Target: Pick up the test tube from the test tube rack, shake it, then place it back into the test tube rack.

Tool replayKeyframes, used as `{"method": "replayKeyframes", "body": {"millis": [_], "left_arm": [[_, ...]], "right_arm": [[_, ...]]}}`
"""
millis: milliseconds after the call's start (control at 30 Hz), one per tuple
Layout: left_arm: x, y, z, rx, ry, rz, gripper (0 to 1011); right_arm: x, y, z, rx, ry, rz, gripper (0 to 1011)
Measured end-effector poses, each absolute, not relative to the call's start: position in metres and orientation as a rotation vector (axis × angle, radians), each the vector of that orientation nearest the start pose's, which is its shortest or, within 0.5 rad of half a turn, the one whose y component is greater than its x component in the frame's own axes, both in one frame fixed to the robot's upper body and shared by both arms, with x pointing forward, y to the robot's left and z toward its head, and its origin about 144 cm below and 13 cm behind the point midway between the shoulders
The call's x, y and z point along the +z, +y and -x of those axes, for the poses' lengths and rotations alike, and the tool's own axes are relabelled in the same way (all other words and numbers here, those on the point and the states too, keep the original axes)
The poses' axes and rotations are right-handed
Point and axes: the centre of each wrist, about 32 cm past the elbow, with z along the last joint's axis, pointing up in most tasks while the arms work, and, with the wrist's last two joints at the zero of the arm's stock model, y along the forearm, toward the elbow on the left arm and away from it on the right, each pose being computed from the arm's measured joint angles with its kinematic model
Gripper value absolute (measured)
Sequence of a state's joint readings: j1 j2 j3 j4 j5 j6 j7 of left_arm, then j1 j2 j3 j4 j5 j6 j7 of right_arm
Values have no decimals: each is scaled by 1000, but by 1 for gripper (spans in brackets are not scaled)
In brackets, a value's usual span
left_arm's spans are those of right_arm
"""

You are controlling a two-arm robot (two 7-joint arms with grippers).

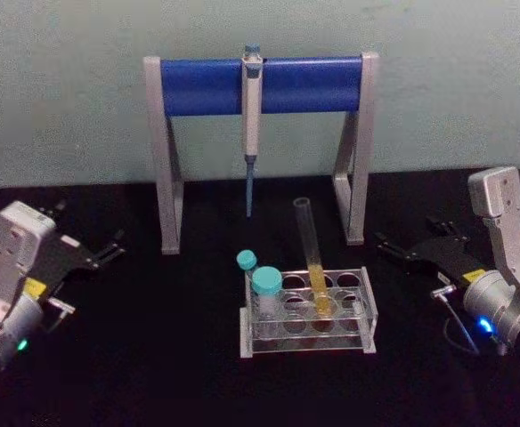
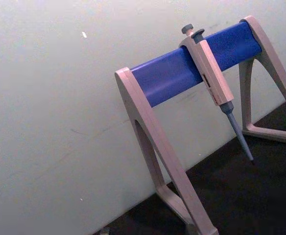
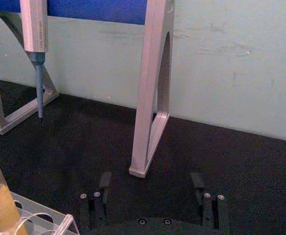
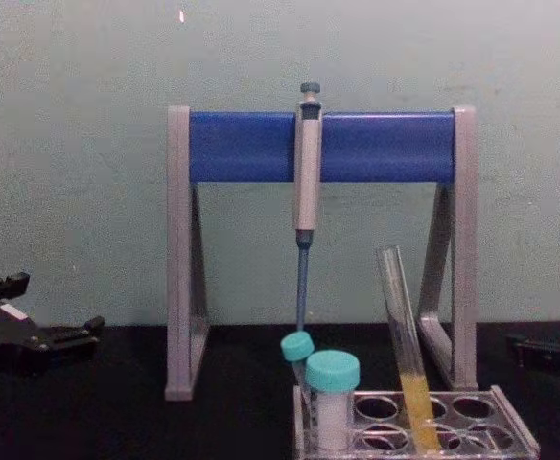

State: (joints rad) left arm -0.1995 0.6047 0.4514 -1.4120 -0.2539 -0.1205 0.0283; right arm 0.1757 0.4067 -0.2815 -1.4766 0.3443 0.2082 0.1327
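Head view: the test tube (image 1: 313, 258) stands in a hole of the test tube rack (image 1: 368, 313) at the centre of a black table, leaning back and to the left because the hole is wider than the glass. Yellow liquid fills its lower part. Two teal-capped tubes (image 1: 265, 283) occupy the rack's left end. Behind stands a grey-and-blue pipette stand (image 1: 262, 84) with a pipette (image 1: 252, 116) hanging from its bar. The right gripper (image 1: 389, 247) rests just right of the rack, pointed past it toward the stand's right leg, probably ready to reach. The left gripper (image 1: 113, 249) lies parked well to the left; its fingers are spread. The right wrist view adds what the others lack: the right gripper's fingers (image 3: 105, 180) are spread apart, holding nothing, with the tube's yellow liquid at the frame's corner.
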Motion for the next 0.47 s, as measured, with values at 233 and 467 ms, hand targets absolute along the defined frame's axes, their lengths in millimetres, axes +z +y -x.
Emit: {"method": "replayKeyframes", "body": {"millis": [233,467], "left_arm": [[1140,310,-489,1248,-285,-304,1002],[1140,310,-489,1248,-285,-304,1001]], "right_arm": [[1161,-275,-498,-1221,96,250,1000],[1161,-274,-498,-1221,96,250,1000]]}}
